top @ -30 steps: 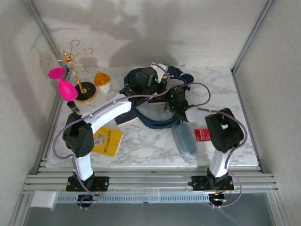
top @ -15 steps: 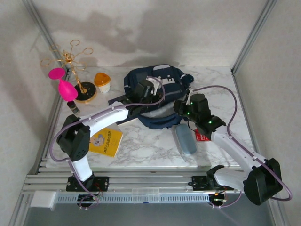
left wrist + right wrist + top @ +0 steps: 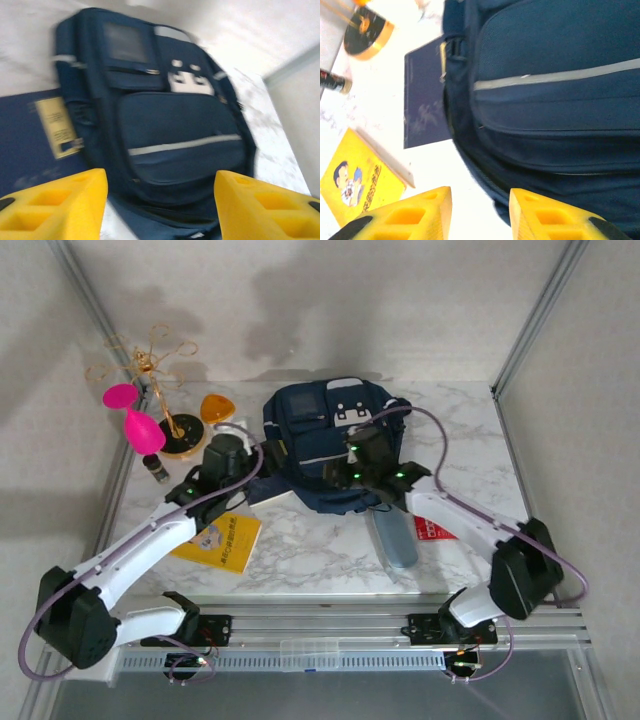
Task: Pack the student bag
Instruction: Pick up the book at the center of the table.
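Top external view, nearest me: on the front strip of the surface (image 3: 320, 565) a yellow book (image 3: 222, 541), a grey case (image 3: 394, 535) and a red pack (image 3: 432, 528) lie loose. None of the 3 is packed. The bare marble between book and case looks like my best lane for a low approach.

Further in, the left hand (image 3: 222, 455) hangs just left of the bag (image 3: 320, 425), spread wide with nothing between its fingers (image 3: 55, 200). The right hand (image 3: 352, 462) sits over the bag's near edge, fingers (image 3: 555, 215) apart by a narrower gap and also gripping nothing. A dark blue folder (image 3: 422, 95) lies flat against the bag's left side.

The bag lies front-up at centre back, touching neither side frame. I see no open compartment, but the bag stood open a moment ago and has since been closed, so I judge the packing well under way.

Back left is crowded with a bottle (image 3: 155, 468), a cup (image 3: 216, 408) and a gold stand (image 3: 150, 370), so the left arm has little swing there. Right of the bag the surface runs bare to the frame post.
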Controlling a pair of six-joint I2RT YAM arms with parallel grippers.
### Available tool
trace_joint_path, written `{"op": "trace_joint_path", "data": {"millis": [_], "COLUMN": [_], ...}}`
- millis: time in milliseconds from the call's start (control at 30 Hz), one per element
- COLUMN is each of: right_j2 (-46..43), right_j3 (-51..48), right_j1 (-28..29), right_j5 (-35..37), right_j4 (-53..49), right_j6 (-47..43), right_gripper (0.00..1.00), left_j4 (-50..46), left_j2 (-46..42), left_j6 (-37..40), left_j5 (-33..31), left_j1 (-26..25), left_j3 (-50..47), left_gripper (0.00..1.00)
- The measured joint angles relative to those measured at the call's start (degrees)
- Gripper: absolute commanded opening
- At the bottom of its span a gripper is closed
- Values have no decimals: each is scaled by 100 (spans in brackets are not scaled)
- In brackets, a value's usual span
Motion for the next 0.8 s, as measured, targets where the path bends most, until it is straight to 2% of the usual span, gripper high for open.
{"op": "trace_joint_path", "data": {"millis": [200, 367, 600, 800], "right_j2": [1329, 2430, 3580, 3810], "right_j3": [774, 1690, 2664, 2844], "right_j1": [745, 1080, 1084, 907], "right_j5": [22, 46, 345, 640], "right_j4": [398, 605, 581, 378], "right_j6": [157, 243, 214, 203], "right_gripper": [35, 34, 32, 31], "left_j4": [-315, -275, 151, 385], "left_j2": [-354, -374, 188, 914], "left_j6": [-601, -916, -1062, -1062], "left_j5": [-138, -72, 334, 669], "left_j1": [798, 1451, 1843, 1899], "left_j3": [-918, -1266, -1381, -1357], "left_gripper": [65, 68, 69, 70]}}
